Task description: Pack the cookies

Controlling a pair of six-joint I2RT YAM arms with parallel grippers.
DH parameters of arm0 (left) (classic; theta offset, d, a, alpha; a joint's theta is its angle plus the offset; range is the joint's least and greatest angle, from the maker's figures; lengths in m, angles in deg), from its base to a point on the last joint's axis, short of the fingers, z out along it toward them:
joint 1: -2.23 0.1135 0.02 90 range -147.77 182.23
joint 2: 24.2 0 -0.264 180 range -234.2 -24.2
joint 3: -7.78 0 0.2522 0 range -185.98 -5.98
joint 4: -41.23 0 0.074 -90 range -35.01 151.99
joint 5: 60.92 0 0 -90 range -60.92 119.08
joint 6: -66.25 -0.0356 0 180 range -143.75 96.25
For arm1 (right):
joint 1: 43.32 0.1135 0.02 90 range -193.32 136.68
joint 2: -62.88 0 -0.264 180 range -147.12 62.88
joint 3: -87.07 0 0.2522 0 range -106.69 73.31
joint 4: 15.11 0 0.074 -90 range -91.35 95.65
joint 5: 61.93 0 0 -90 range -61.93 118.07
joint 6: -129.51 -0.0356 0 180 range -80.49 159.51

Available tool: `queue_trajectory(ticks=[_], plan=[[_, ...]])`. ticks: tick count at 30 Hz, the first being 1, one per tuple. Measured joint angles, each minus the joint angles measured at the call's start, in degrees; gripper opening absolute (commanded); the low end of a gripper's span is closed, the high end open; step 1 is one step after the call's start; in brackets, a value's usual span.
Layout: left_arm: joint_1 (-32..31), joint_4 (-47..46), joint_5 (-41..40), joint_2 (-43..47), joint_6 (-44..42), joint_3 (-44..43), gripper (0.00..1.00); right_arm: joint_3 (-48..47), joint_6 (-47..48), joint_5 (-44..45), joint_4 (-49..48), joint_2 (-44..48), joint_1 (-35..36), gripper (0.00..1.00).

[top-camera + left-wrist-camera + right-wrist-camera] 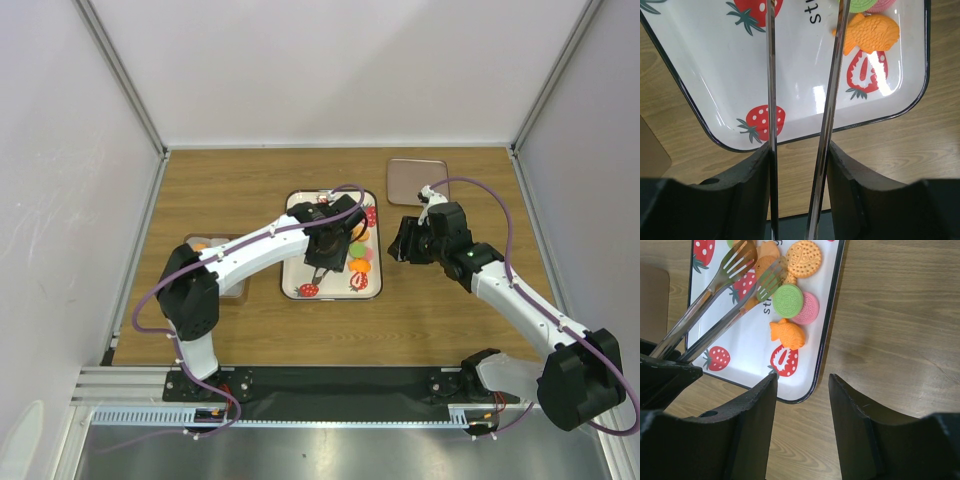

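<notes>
The cookies [788,300] lie on a white strawberry-print tray [827,340]: green, pink, a round orange one [803,259] and an orange fish-shaped one [787,334]. In the top view they sit on the tray's right side [360,256]. My left gripper [327,255] hangs over the tray and is shut on metal tongs [771,100]. The tongs' forked tips [742,260] spread open just above the orange cookies. The fish cookie [872,32] lies right of the blades. My right gripper [802,380] is open and empty, well above the table by the tray's right edge [402,242].
A brown flat lid or tray [417,180] lies at the back right. A brownish box [232,285] with an orange piece [200,246] sits left of the tray, partly under my left arm. White walls enclose the wooden table [450,320].
</notes>
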Motion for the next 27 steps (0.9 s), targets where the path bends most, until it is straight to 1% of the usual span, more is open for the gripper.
queue_trajectory(ticks=[9, 20, 27], plan=[[-0.04, 0.22, -0.37, 0.0, -0.02, 0.28, 0.47, 0.0, 0.0, 0.0, 0.02, 0.0, 0.04, 0.51], [0.0, 0.26, -0.42, 0.0, -0.07, 0.28, 0.41, 0.0, 0.0, 0.0, 0.02, 0.0, 0.07, 0.51], [0.98, 0.85, -0.46, 0.48, -1.01, -0.04, 0.41, 0.0, 0.0, 0.0, 0.02, 0.0, 0.07, 0.51]])
